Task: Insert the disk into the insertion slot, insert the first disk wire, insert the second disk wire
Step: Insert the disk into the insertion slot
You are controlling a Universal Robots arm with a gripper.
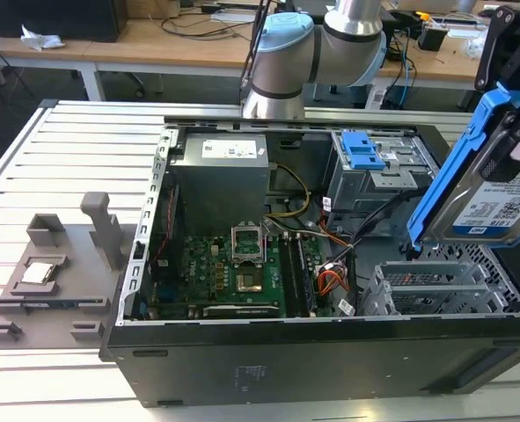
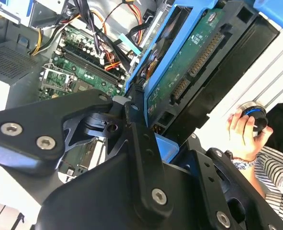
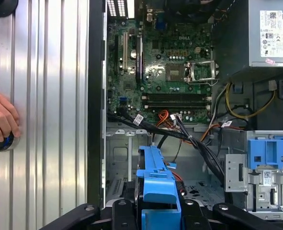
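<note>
My gripper (image 1: 516, 145) is shut on the disk (image 1: 504, 204), which hangs tilted above the open computer case at the exterior view's right. The drive shows a white label and sits in a bright blue carrier (image 1: 457, 167). Below it lies the insertion slot (image 1: 440, 286), a low bay of silver perforated metal with nothing in it. In the second wrist view the disk's green circuit side (image 2: 189, 72) sits between the black fingers (image 2: 137, 125). In the first wrist view the carrier's blue edge (image 3: 155, 179) stands over the slot floor (image 3: 119, 160). Loose black and orange wires (image 3: 179, 134) run beside the bay.
A taller grey cage with a blue latch (image 1: 363, 151) stands behind the slot. The motherboard (image 1: 233, 272) and power supply (image 1: 220, 176) fill the case's left part. A grey fixture (image 1: 57, 272) lies on the slatted table. A person's hand (image 3: 0, 120) rests on a knob beside the case.
</note>
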